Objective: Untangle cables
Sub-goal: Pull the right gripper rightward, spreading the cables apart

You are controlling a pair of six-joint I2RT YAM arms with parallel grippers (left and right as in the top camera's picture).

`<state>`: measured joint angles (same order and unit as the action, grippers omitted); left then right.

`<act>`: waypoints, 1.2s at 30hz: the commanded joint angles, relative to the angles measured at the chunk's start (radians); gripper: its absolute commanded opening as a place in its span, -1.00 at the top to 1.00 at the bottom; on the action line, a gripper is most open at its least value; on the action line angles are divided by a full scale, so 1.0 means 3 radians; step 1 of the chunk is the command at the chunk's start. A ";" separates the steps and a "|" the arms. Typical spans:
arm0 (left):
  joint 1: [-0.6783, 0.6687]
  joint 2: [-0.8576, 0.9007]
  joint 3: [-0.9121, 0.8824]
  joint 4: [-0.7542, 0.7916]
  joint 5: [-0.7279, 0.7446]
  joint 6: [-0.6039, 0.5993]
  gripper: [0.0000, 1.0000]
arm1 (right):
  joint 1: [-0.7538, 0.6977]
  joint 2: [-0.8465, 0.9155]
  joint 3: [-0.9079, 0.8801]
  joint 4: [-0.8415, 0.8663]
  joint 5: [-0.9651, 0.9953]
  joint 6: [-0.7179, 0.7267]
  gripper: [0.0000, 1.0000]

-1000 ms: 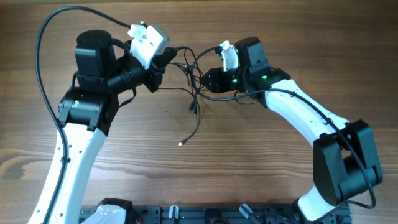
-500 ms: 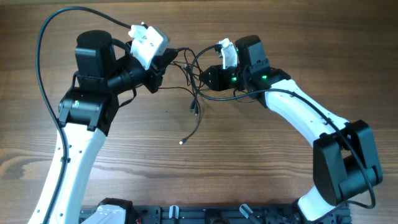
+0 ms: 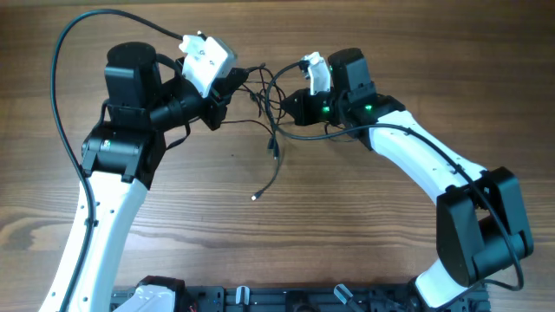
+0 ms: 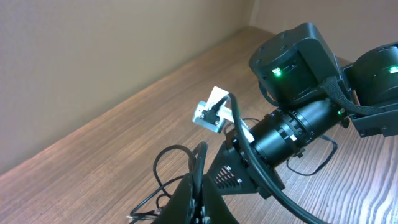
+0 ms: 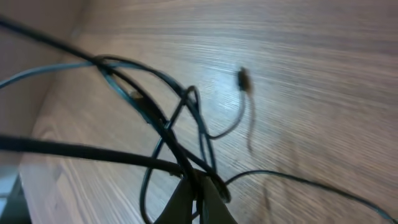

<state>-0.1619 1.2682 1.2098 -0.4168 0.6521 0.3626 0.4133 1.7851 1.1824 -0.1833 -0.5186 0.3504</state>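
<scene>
The cables (image 3: 267, 113) are thin black strands tangled between my two grippers at the back middle of the wooden table. One strand hangs toward me and ends in a white tip (image 3: 253, 197); a shorter one ends in a small dark plug (image 3: 274, 149). My left gripper (image 3: 236, 82) is shut on a strand at the tangle's left side, with the cable (image 4: 163, 163) looping out past its fingers (image 4: 214, 196). My right gripper (image 3: 284, 102) is shut on the knot of strands (image 5: 143, 102) from the right. The plug (image 5: 241, 78) dangles beyond it.
The left arm's thick black cable (image 3: 65, 52) arcs over the table's back left. A black rail (image 3: 286, 299) runs along the front edge. In the left wrist view the right arm (image 4: 292, 127) stands close ahead, with a beige wall (image 4: 93, 50) behind the table.
My right gripper has closed onto the tangle and shifted slightly left. The hanging strands swung a little. The left arm has not moved.
</scene>
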 commanded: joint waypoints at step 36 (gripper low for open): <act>0.0819 -0.0392 0.0051 -0.0150 -0.0272 -0.0017 0.92 | -0.1245 0.0085 -0.0022 -0.0825 0.1680 0.0301 0.91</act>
<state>0.0467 1.1599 1.2098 -0.4522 0.5873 0.3599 0.0544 1.7878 1.1824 -0.4416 -0.0490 0.4549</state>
